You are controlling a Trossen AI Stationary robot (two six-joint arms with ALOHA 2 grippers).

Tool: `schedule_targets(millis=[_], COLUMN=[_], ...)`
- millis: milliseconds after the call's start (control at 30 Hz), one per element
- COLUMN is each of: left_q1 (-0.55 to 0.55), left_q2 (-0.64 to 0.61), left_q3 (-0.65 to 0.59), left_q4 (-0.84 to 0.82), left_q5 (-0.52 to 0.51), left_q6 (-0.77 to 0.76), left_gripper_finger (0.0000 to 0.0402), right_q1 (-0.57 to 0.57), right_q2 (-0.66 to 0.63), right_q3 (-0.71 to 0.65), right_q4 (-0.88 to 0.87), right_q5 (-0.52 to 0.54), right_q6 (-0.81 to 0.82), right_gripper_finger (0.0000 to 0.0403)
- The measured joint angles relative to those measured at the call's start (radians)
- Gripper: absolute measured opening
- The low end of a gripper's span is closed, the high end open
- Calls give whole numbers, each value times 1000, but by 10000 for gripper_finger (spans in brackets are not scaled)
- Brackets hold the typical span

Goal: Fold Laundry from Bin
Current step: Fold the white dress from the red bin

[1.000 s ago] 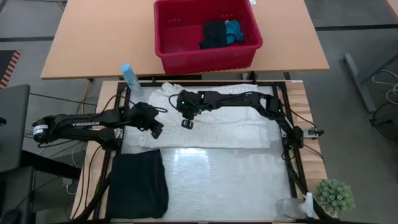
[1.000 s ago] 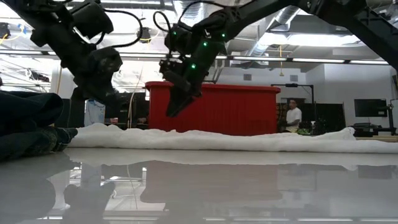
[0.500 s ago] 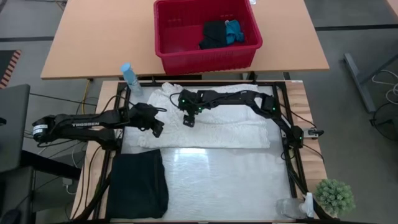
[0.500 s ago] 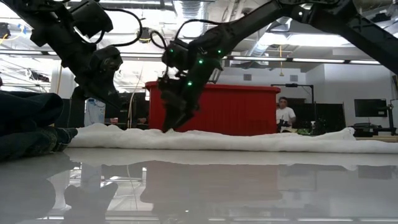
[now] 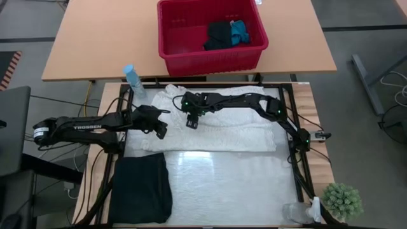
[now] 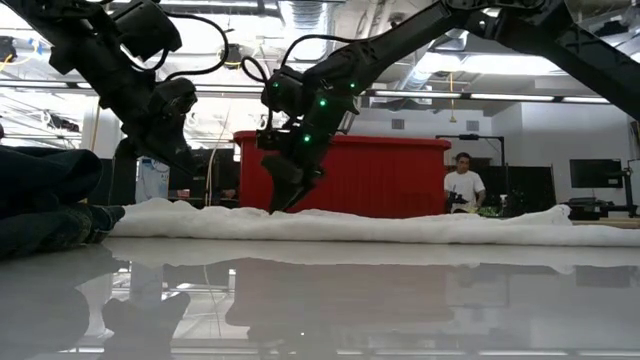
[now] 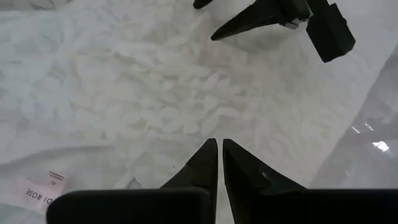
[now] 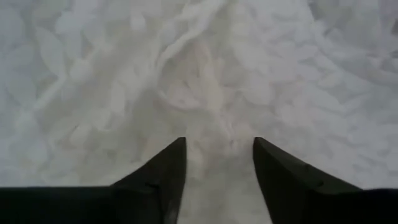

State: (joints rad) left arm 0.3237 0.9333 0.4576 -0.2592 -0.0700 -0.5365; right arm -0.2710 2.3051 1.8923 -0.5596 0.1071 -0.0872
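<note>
The white crinkled garment [image 5: 216,127] lies spread over the table's far half. My right gripper [image 5: 191,123] stands on its left part, fingers open, with the cloth [image 8: 217,93] showing between them. My left gripper [image 5: 161,133] hangs shut just above the garment's left end [image 7: 124,93], touching nothing. A folded black garment [image 5: 141,187] lies at the near left corner. The red bin [image 5: 210,62] sits on the wooden table beyond, with a black item [image 5: 218,35] and a small blue one [image 5: 240,32] inside. My right gripper has its two spread fingertips [image 8: 177,149] down on the white garment's top surface [image 6: 300,212], left of its middle. The fingers slant down from the right. No fold is pinched between them. The garment lies flat on the table.
A blue spray bottle [image 5: 133,79] stands at the far left corner. A small plant [image 5: 342,200] and a clear bottle [image 5: 299,213] stand at the near right. The near right half of the table surface [image 5: 229,184] is bare. A person [image 6: 462,185] stands in the room behind.
My right gripper has come down onto the white garment, and its fingers stand wider apart than a second ago. The garment has stayed flat.
</note>
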Motion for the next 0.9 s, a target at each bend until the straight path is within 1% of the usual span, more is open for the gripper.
schedule_targets(millis=[200,400,500,633,800,900], left_q1=[0,0,0,0,0,-2], left_q2=[0,0,0,0,0,0], left_q3=[0,0,0,0,0,-5], left_q4=[0,-4,-4,-4,-4,-2], left_q5=[-3,-24,-24,-13,11,88], left_q6=[0,1,1,8,11,10], left_gripper_finger=[14,14,14,14,14,14], right_q1=[4,10,10,9,10,13], right_q2=[0,0,-3,-31,-68,-76], right_q3=[0,0,0,0,1,1], right_q4=[-7,-12,-20,-19,-23,-31], right_q5=[0,0,28,75,77,77], right_q6=[-1,-1,7,11,28,35], right_gripper_finger=[113,46,15,15,12,12])
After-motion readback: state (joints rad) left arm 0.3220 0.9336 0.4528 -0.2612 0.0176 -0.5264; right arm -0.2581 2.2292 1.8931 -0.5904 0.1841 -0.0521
